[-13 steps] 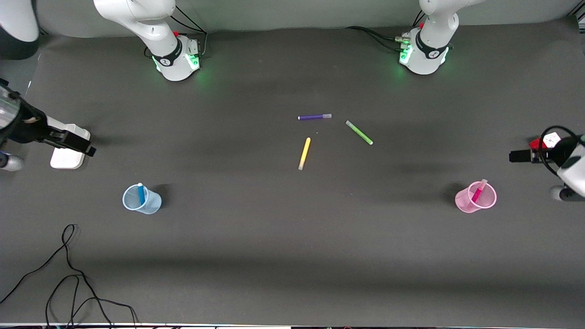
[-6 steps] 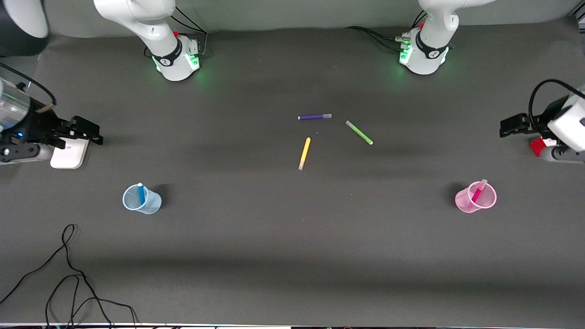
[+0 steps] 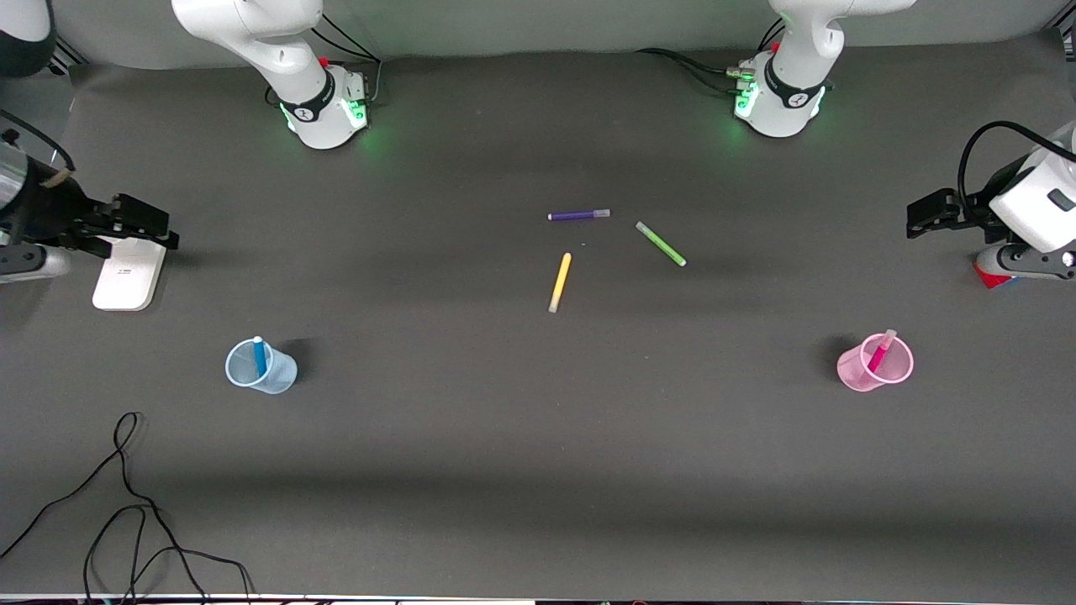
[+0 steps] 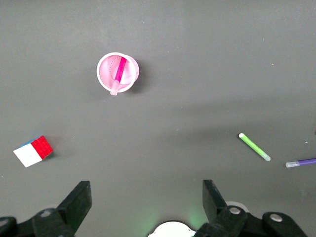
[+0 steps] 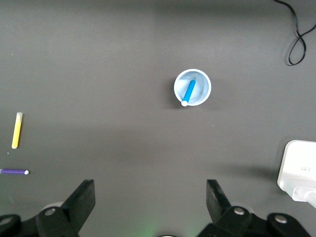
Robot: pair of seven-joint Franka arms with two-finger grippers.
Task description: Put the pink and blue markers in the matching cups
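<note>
The blue marker [image 3: 259, 355] stands tilted inside the pale blue cup [image 3: 282, 378] toward the right arm's end of the table. The right wrist view also shows the blue marker [image 5: 189, 92] in the blue cup [image 5: 201, 84]. The pink marker [image 3: 880, 350] leans inside the pale pink cup [image 3: 853, 370] toward the left arm's end. The left wrist view shows this pink marker [image 4: 119, 73] and the pink cup [image 4: 106, 74] too. My right gripper [image 3: 143, 223] is open and empty in the air over a white device. My left gripper [image 3: 925, 214] is open and empty, high over the table's end.
A purple pen [image 3: 578, 215], a green pen [image 3: 661, 244] and a yellow pen [image 3: 560, 282] lie mid-table. A white device [image 3: 126, 277] lies under the right gripper. A colour cube [image 4: 33, 150] lies near the left gripper. A black cable [image 3: 126, 504] loops at the near corner.
Both grippers have moved up and toward the robots' bases, away from the cups. The markers and cups have not moved.
</note>
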